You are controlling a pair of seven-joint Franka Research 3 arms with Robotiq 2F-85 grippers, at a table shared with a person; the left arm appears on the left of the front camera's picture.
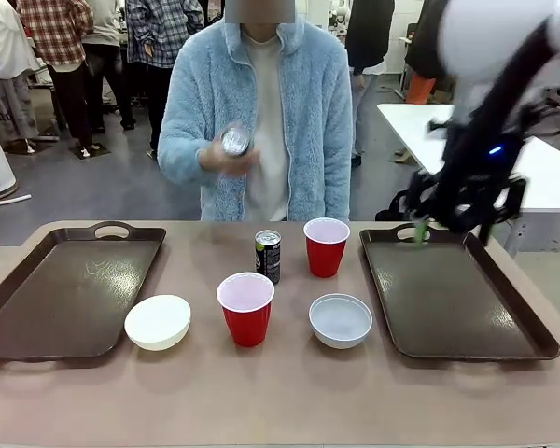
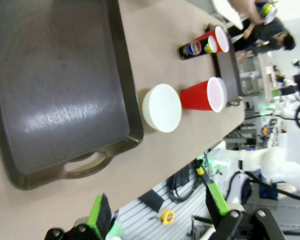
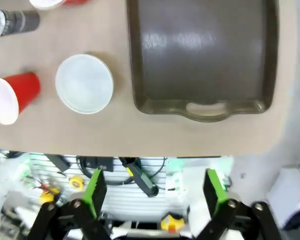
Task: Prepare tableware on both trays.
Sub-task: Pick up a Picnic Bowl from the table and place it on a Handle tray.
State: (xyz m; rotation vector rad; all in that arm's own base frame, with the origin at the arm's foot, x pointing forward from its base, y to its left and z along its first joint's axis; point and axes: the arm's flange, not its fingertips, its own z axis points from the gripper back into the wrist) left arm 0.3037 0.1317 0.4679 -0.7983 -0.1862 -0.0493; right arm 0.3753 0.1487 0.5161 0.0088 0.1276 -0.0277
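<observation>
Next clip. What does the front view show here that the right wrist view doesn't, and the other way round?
Front view adds: the person across the table lifting one soda can at chest height, the left tray, and the cream bowl beside it. Right wrist view adds: a clear look at the right gripper, fingers spread with nothing between them, and cables below the table edge. Shared: the right tray, bare; the grey-white bowl; the near red cup; the other soda can, standing.

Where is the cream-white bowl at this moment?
In the front view the cream-white bowl sits on the table left of centre, beside the near right corner of the left tray, with the nearer red cup to its right.
</observation>
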